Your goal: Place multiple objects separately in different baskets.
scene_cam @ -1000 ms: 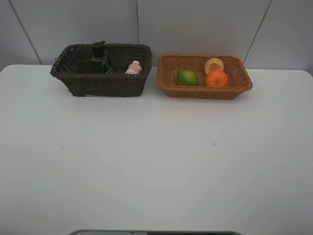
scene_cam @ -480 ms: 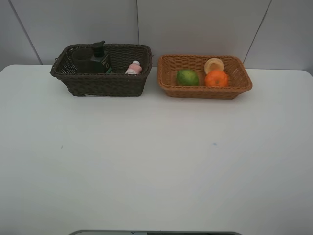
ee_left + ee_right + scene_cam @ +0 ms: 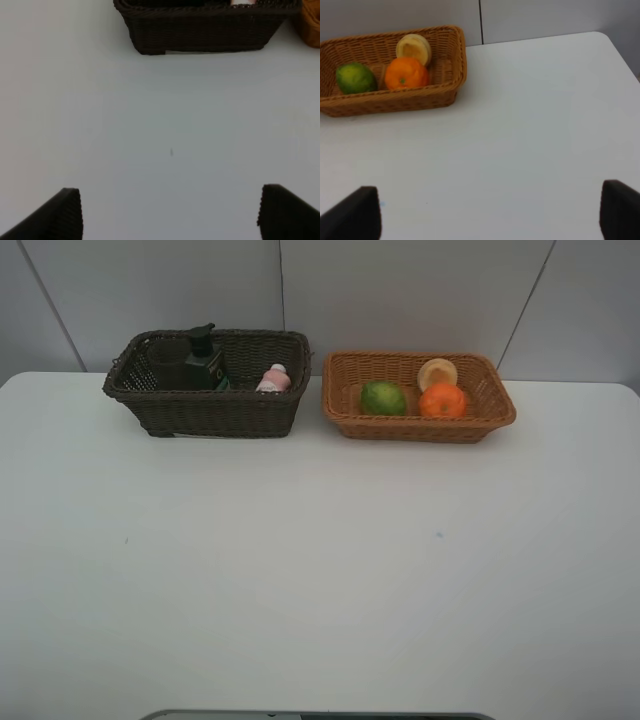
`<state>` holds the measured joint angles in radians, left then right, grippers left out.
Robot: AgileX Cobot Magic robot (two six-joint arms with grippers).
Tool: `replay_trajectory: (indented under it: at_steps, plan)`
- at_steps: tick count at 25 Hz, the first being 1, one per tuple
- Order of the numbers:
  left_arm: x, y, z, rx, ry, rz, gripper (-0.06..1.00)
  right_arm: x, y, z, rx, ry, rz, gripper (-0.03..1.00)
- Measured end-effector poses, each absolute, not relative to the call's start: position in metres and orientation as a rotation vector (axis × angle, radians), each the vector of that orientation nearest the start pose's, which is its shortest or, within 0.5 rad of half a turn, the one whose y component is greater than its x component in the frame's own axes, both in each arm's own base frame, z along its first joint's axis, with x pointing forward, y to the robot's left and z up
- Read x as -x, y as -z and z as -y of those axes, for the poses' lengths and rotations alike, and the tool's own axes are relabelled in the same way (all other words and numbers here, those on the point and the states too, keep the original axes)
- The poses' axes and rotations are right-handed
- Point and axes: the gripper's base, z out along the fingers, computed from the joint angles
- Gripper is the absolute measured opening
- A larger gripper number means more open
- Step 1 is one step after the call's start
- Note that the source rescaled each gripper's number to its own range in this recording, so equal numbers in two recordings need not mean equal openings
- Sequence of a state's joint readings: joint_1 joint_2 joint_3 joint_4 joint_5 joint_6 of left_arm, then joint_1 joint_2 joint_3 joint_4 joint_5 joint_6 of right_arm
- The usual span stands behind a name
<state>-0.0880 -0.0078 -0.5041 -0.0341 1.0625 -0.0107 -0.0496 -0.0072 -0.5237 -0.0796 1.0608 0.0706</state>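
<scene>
The dark brown basket (image 3: 215, 410) stands at the back left and holds the dark green pump bottle (image 3: 206, 362), the pink white-capped bottle (image 3: 273, 379) and the mauve cup (image 3: 166, 362). The light tan basket (image 3: 417, 426) stands to its right and holds the green citrus (image 3: 383, 397), the orange (image 3: 442, 400) and the pale round fruit (image 3: 437, 372). Neither gripper shows in the exterior view. My left gripper (image 3: 170, 215) is open and empty above the bare table, short of the dark basket (image 3: 200, 30). My right gripper (image 3: 490, 215) is open and empty, short of the tan basket (image 3: 390, 97).
The white table (image 3: 320, 570) stretches wide in front of both baskets. A grey panelled wall (image 3: 400, 290) rises behind them. A small dark speck (image 3: 171, 151) marks the tabletop in the left wrist view.
</scene>
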Motion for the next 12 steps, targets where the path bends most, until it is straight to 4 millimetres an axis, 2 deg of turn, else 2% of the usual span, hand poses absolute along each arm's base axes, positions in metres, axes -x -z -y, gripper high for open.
replay_trajectory:
  at_steps: [12]
  plan:
    - [0.0068,-0.2782,0.0016,-0.108,0.078,-2.032,0.9,0.0093,-0.284,0.0059,-0.126,0.081,-2.008,0.9]
